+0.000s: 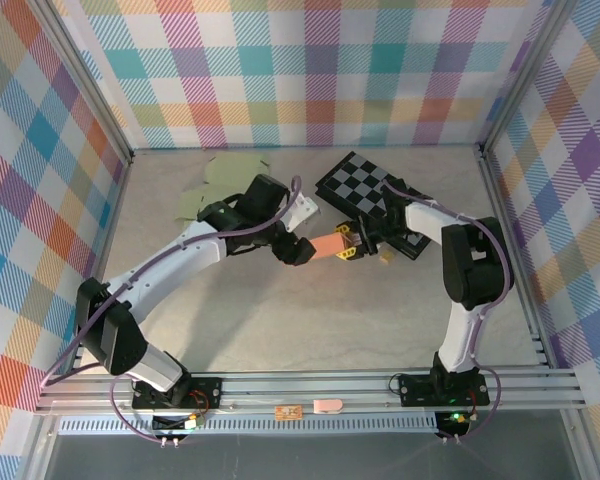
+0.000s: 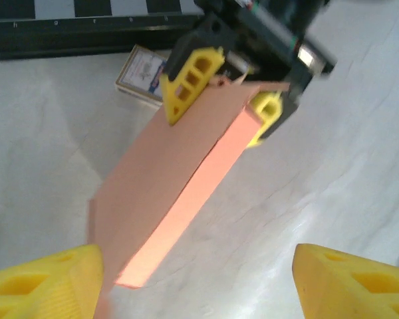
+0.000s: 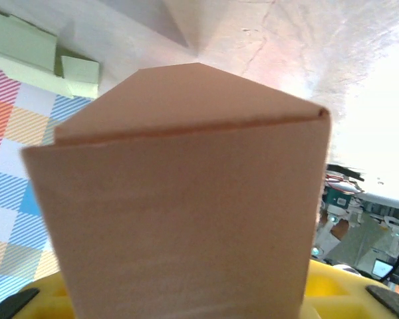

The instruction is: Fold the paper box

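The paper box (image 1: 327, 244) is a long salmon-pink sleeve held level just above the table's middle. My right gripper (image 1: 350, 241) is shut on its right end. In the left wrist view that gripper's yellow fingers (image 2: 189, 83) clamp the far end of the paper box (image 2: 179, 186). My left gripper (image 2: 196, 286) is open, its yellow fingers (image 2: 43, 286) wide apart; the box's near end lies by the left finger, with bare table in the rest of the gap. In the right wrist view the paper box (image 3: 186, 219) stands up from between the yellow fingers (image 3: 332, 286) of my right gripper (image 3: 199, 309).
A checkered board (image 1: 365, 185) on a black case lies behind the right arm. A small card packet (image 2: 141, 74) sits in front of it. Pale green paper pieces (image 1: 220, 180) lie at the back left. Plaid walls surround the table.
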Available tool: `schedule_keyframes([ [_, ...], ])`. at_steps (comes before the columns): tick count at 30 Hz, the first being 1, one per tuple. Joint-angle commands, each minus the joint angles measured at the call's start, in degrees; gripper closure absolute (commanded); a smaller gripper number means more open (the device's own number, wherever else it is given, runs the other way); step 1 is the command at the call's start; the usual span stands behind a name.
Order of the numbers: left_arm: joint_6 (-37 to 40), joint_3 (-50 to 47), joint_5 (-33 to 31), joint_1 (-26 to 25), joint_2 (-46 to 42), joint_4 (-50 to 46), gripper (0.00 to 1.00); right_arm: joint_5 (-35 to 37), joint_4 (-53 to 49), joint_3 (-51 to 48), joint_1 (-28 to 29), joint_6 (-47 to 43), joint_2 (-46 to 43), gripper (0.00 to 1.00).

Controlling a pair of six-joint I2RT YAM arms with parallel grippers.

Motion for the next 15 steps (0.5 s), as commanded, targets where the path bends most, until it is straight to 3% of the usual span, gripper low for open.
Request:
schedule_keyframes([
  [1, 16.23, -1.18, -5.88, -1.17, 0.58, -0.31, 0.24, -2.86, -6.17, 1.89, -0.13, -4.3, 0.89, 0.71],
  [15, 21.55, -1.6, -3.73, -6.22, 7.86, 1.16, 0.22, -3.55, -10.7, 1.92, -0.13, -8.93, 1.41, 0.71],
])
